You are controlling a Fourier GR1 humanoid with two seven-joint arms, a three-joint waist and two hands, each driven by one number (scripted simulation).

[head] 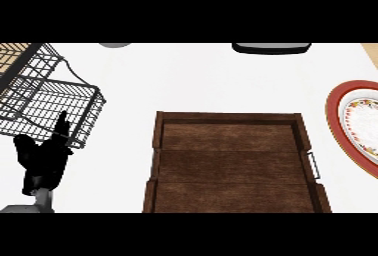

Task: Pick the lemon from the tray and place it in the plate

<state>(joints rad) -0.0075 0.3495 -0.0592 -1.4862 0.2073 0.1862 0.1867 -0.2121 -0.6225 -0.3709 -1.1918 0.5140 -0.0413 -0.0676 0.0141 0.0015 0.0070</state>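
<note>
Tray [235, 165] beside red-rimmed plate [354, 125]; left robot hand [43, 157] seemingly released, fingers up, near wire basket [44, 90].

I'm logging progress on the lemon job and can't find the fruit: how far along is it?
No step shows as done. The brown tray holds no lemon, and none shows on the part of the red-rimmed plate in view at the right edge. The left hand rests open at the lower left by the wire basket, and the right hand is out of view. The lemon's whereabouts can't be told.
</note>
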